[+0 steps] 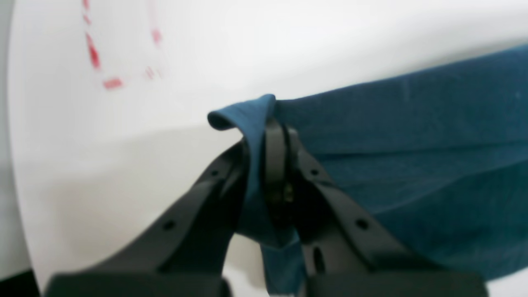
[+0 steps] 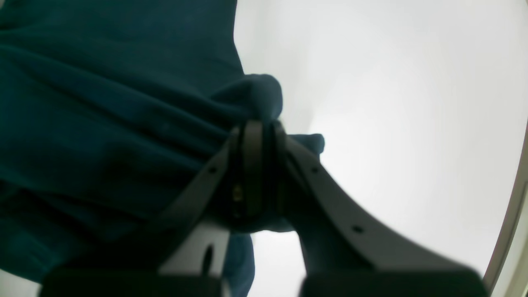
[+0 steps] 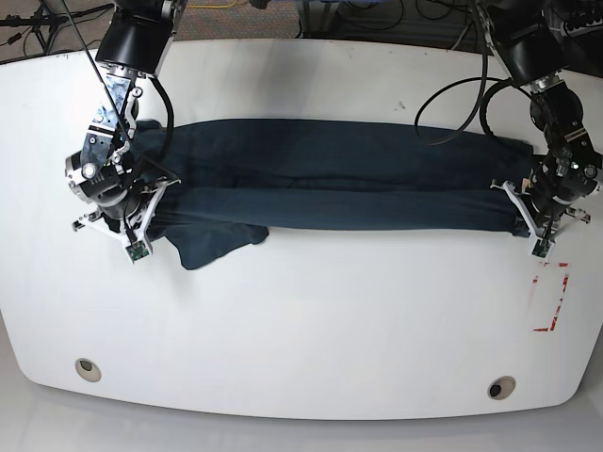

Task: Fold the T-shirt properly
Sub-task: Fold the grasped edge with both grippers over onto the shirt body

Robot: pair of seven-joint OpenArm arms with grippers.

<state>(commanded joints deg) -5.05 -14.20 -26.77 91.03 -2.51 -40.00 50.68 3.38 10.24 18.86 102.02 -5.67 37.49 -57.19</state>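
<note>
**Both ends of the shirt pinched**

I see the T-shirt (image 3: 330,179) stretched in a long band across the middle of the white table (image 3: 301,330). My left gripper (image 1: 268,136) clamps its right-frame end; my right gripper (image 2: 258,132) clamps bunched cloth at frame left.

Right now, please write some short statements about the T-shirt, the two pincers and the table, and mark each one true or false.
1. The left pincer is closed on an edge of the T-shirt. True.
2. The right pincer is open and holds nothing. False: it is closed on a bunch of the cloth.
3. The T-shirt is stretched in a long band across the table between the two arms. True.
4. The T-shirt is bright red. False: it is dark navy-blue.
5. Red dashed marks lie on the table near the left pincer. True.
6. The T-shirt covers the red marks. False: the marks lie bare, apart from the cloth.
</note>
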